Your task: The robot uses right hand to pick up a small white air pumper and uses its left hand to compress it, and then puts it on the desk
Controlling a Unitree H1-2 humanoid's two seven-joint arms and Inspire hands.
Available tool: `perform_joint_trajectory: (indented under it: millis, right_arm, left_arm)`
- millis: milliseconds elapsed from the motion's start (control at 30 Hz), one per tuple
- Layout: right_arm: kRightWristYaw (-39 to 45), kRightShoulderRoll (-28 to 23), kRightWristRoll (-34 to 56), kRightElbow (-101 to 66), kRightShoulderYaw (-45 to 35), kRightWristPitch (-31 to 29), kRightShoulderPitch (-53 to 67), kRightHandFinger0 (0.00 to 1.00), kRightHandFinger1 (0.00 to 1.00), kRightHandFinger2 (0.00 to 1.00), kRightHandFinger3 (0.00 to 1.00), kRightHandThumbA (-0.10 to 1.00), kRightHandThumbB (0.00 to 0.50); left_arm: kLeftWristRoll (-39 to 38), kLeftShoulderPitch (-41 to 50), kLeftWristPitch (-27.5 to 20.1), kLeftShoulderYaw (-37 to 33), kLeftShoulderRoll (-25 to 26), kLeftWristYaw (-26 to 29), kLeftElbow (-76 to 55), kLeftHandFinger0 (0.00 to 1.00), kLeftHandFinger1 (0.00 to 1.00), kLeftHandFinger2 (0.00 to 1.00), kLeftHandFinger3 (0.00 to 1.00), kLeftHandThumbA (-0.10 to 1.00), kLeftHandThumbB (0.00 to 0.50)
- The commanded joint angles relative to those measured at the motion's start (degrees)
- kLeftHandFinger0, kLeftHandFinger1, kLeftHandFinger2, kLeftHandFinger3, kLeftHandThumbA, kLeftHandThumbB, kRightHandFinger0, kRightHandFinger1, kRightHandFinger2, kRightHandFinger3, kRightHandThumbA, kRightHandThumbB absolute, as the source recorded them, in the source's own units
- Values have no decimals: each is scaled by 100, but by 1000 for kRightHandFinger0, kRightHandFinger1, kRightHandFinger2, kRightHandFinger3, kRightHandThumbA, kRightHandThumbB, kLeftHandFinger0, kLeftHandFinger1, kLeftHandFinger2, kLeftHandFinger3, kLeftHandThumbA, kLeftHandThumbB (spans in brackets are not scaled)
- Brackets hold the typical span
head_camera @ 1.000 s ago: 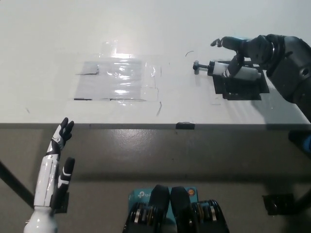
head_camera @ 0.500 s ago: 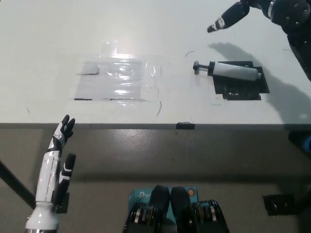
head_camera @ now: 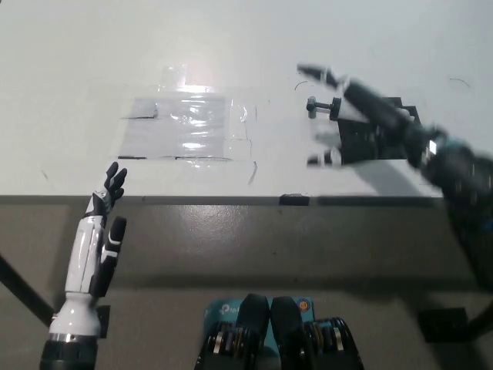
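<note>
The small white air pumper [head_camera: 348, 110] lies on its side on a black pad [head_camera: 402, 105] at the right of the white desk. Its dark plunger handle [head_camera: 313, 105] points left. My black right hand [head_camera: 368, 122] hovers over the pumper, blurred by motion, open with fingers spread wide; one fingertip [head_camera: 306, 71] reaches past the handle and another [head_camera: 317, 160] lies nearer the desk's front. It covers most of the pumper body and holds nothing. My white left hand [head_camera: 102, 226] rests open at the lower left, its fingertips reaching over the desk edge.
A clear plastic sheet [head_camera: 185, 127] is taped flat on the desk's left middle. The desk's front edge [head_camera: 192, 199] runs across the picture, with a small black clip [head_camera: 293, 200] on it. Thin pen marks lie near the pumper.
My right hand, on the pumper a second ago, lifted to the top right and has now swung back down over it. My left hand drifted slightly forward and right.
</note>
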Motion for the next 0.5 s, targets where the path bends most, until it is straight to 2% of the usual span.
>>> perform_joint_trajectory:
  millis: [0,33,200,233,267,333,433,467]
  right_arm:
    - [-1921,1047,1013,-3719,-1755,-1154,1574,1000,1000,1000,1000,1000,305]
    - [-1957,1140,984,-3594,-1744,-1256,1670,1000,1000,1000,1000,1000,312]
    - [-2017,1626,923,-2807,-1852,-1832,2007,1000,1000,1000,1000,1000,264]
    - [-1999,1751,857,-2449,-1838,-2124,2093,1000,1000,1000,1000,1000,200]
    - [-1978,1815,828,-2336,-1856,-2213,2137,1000,1000,1000,1000,1000,193]
    - [-2029,1904,635,-1771,-1882,-2508,2172,1000,1000,1000,1000,1000,184]
    - [-2193,2101,378,-1180,-1922,-2483,2215,1000,1000,1000,1000,1000,244]
    - [-2208,2127,343,-1081,-1924,-2478,2233,1000,1000,1000,1000,1000,238]
  left_arm:
    - [-937,-589,-414,119,405,-378,262,1000,1000,1000,1000,1000,240]
    - [-946,-569,-368,120,402,-384,234,1000,1000,1000,1000,1000,239]
    - [-923,-439,-308,136,405,-383,202,1000,1000,1000,1000,1000,260]
    - [-891,-372,-297,146,426,-362,176,1000,1000,1000,1000,1000,269]
    - [-889,-341,-295,141,433,-363,163,1000,1000,1000,1000,1000,271]
    - [-956,-258,-243,131,410,-382,143,1000,1000,1000,1000,1000,260]
    - [-882,-146,-362,109,450,-391,167,1000,1000,1000,1000,1000,254]
    - [-921,-117,-374,103,452,-413,171,1000,1000,1000,1000,1000,252]
